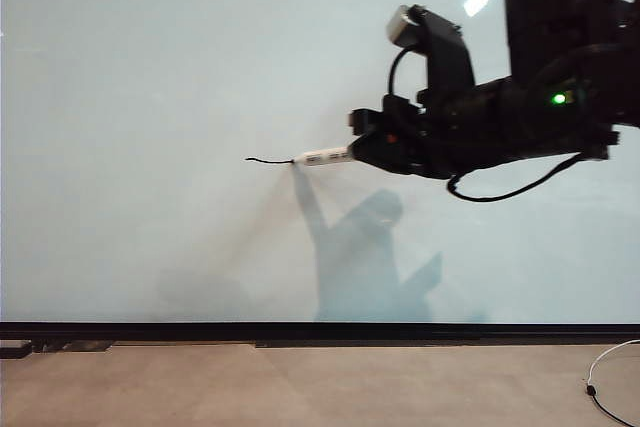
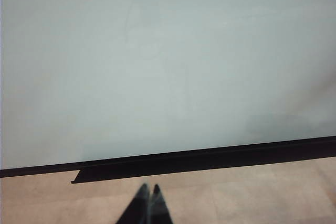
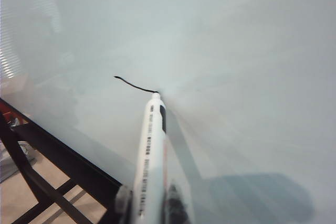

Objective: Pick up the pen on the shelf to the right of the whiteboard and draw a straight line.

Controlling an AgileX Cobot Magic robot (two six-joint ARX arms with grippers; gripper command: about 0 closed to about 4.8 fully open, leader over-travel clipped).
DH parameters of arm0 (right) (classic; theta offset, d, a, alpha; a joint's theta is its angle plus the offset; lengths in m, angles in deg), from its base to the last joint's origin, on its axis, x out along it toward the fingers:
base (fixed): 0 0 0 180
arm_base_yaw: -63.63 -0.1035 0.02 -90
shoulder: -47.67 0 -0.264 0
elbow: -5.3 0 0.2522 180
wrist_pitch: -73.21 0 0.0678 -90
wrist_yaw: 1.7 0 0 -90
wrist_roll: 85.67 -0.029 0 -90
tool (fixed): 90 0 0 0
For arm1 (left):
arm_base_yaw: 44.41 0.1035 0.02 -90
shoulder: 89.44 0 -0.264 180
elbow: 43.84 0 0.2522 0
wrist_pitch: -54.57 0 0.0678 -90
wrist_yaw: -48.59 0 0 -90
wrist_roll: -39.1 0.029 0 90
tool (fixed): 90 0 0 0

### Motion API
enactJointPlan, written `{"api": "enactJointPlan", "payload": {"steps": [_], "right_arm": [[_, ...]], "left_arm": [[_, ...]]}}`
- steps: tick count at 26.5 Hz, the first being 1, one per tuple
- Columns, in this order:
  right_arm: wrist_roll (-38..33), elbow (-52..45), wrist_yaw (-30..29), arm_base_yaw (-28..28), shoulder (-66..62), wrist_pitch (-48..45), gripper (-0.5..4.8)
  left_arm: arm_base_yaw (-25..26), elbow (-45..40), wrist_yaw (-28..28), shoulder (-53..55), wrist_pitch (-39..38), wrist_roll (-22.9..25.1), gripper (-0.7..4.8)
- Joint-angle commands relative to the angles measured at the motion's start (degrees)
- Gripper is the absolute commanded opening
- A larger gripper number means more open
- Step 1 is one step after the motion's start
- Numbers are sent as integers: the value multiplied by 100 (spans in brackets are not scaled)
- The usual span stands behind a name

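the right gripper (image 1: 362, 150) is clamped on the pen (image 1: 323, 157), whose tip touches the whiteboard (image 1: 150, 67) at the right end of a short black line (image 1: 268, 160). the left gripper (image 2: 148, 192) is held up in front of the board, fingers pressed together, holding nothing.

The left pincer (image 2: 148, 195) shows only blurred dark tips, cut off at the edge. The pen's (image 3: 150, 150) rear end vanishes inside the right pincer (image 3: 149, 203).
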Motion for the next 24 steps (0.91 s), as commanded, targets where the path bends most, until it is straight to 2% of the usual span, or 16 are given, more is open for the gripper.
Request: {"api": "enactJointPlan", "payload": {"steps": [1, 9, 21, 24], "right_arm": [[-2, -138, 240, 223, 236, -188, -4], [87, -737, 240, 612, 732, -190, -4], [107, -1794, 212, 1558, 1834, -157, -4], [94, -1880, -216, 1718, 1864, -155, -4]], "left_arm": [[-2, 20, -13, 0, 74, 4, -5], [-2, 20, -13, 0, 76, 4, -5], [-2, 20, -13, 0, 76, 4, -5], [-2, 20, -13, 0, 76, 4, -5]]}}
